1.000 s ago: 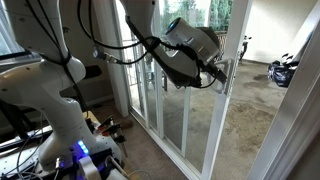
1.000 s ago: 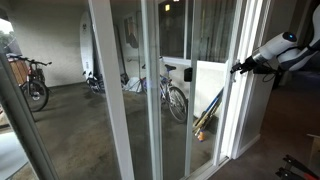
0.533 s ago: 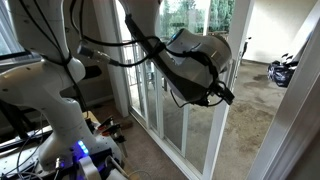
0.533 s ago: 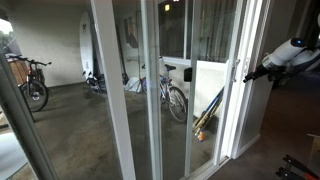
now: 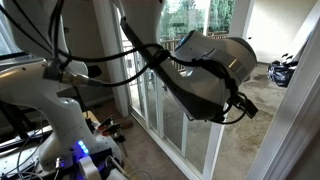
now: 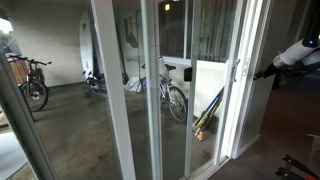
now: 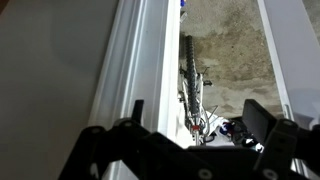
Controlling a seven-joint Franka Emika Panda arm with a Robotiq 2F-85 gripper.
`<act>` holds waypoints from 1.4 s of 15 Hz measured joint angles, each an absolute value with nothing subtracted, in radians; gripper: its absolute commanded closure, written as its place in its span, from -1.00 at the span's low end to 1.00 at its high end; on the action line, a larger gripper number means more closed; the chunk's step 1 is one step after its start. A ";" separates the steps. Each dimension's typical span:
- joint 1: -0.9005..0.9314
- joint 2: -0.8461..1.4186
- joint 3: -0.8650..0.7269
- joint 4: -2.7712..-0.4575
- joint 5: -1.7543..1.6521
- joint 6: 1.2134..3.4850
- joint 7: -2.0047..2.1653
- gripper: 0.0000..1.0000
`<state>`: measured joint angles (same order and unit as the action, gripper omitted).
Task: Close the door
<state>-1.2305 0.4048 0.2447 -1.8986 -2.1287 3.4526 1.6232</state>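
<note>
One door [image 6: 228, 120], one handle [image 6: 237, 69] on door edge, one gripper [image 6: 258, 74] held near door, apart from handle, jaws spread, nothing gripped, two bicycles [image 6: 174, 95] seen beyond door glass.

floor: bare grey concrete [image 6: 85, 135] beyond the glass; brown carpet [image 5: 150, 162] indoors
windows: fixed white-framed glass panels [image 6: 125, 110], floor to ceiling
outside: bicycle [image 6: 174, 95] near glass, another bike [image 6: 33, 82] further off; greenery [image 5: 190, 15]
light: soft daylight
</note>
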 measured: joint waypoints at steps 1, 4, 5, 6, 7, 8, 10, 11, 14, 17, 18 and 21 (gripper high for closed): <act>-1.197 0.402 0.240 -1.892 -2.129 3.453 1.641 -1.00; -1.055 0.383 0.197 -1.889 -2.129 3.452 1.696 -1.00; -1.010 0.377 0.186 -1.892 -2.129 3.452 1.702 -1.00; -0.974 0.372 0.181 -1.897 -2.129 3.452 1.713 -1.00; -0.943 0.368 0.176 -1.905 -2.129 3.452 1.721 -1.00; -0.914 0.366 0.164 -1.912 -2.132 3.451 1.728 -1.00; -0.855 0.362 0.101 -1.915 -2.140 3.459 1.743 -1.00; -0.835 0.361 0.080 -1.919 -2.151 3.459 1.750 -1.00; -0.807 0.360 0.069 -1.937 -2.169 3.458 1.758 -1.00; -0.789 0.353 0.083 -1.953 -2.169 3.458 1.759 -1.00; -0.788 0.348 0.094 -1.957 -2.169 3.458 1.759 -1.00; -0.799 0.322 0.134 -1.958 -2.166 3.457 1.770 -1.00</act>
